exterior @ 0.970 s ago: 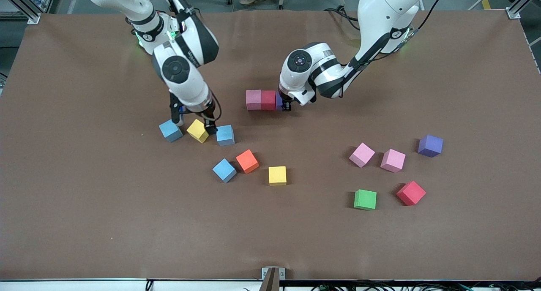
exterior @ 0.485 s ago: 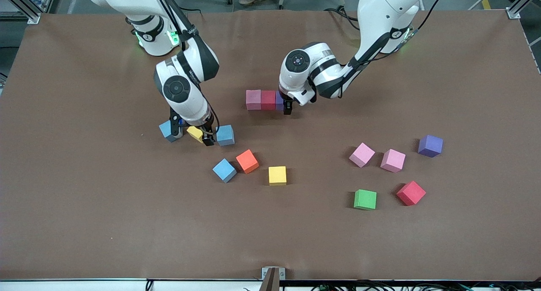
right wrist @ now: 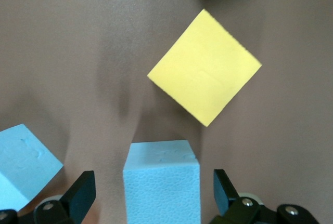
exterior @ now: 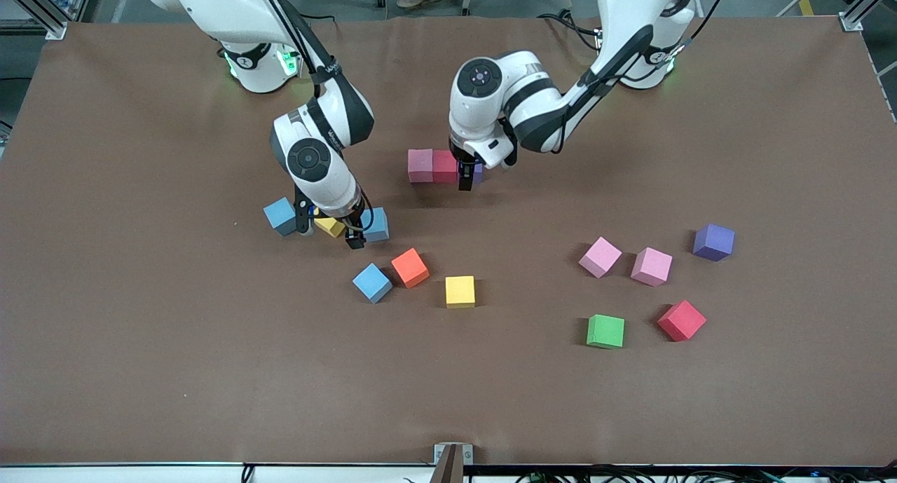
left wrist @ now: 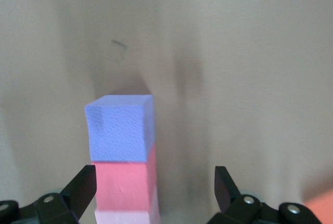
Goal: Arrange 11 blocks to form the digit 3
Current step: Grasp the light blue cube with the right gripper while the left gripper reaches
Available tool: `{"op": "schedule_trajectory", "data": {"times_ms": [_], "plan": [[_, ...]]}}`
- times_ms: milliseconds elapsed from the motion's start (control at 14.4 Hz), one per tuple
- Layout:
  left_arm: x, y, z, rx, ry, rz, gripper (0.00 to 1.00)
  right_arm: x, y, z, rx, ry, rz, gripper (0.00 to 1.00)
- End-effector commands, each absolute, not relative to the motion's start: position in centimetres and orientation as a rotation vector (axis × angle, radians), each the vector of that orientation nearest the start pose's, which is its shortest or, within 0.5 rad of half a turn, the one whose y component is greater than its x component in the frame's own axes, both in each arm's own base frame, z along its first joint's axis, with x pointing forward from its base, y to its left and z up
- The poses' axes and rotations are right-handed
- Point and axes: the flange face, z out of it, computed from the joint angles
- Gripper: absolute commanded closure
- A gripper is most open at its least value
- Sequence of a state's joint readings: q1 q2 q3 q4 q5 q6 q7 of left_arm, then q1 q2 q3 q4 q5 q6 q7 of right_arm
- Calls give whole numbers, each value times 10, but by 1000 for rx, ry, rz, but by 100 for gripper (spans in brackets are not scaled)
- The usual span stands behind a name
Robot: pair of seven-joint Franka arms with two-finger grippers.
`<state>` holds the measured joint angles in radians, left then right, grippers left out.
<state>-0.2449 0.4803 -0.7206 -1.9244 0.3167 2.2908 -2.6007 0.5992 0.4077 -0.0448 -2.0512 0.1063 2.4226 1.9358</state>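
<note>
The left gripper (exterior: 465,178) hangs with fingers spread wide over a row of three touching blocks: pink block (exterior: 420,165), red block (exterior: 444,166), purple block (left wrist: 120,128). The purple one lies off-centre, near one fingertip.

The right gripper (exterior: 329,230), fingers wide apart, straddles a blue block (right wrist: 162,182); a yellow block (right wrist: 205,74) lies at 12 o'clock from it.

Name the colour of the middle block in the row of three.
Red middle block, clearest in the front view.
</note>
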Motion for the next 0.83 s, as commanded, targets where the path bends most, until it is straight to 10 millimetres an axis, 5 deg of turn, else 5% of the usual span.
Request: {"op": "schedule_trajectory", "data": {"times_ms": [0,277,485,762], "plan": [[413,-492,345,-2416,-2059,41,0,506,319,224,-2316,2134,81,0],[492,-453,387,-2548,-1993,-25,0,500,327,217,-2338,2122,83,0],[547,-407,390,-2618,-1931,-38,0,501,330,212,-2340,2122,82,0],[589,-349,381,-2703,-1780,-59,0,500,332,209,-2348,2122,85,5]]}}
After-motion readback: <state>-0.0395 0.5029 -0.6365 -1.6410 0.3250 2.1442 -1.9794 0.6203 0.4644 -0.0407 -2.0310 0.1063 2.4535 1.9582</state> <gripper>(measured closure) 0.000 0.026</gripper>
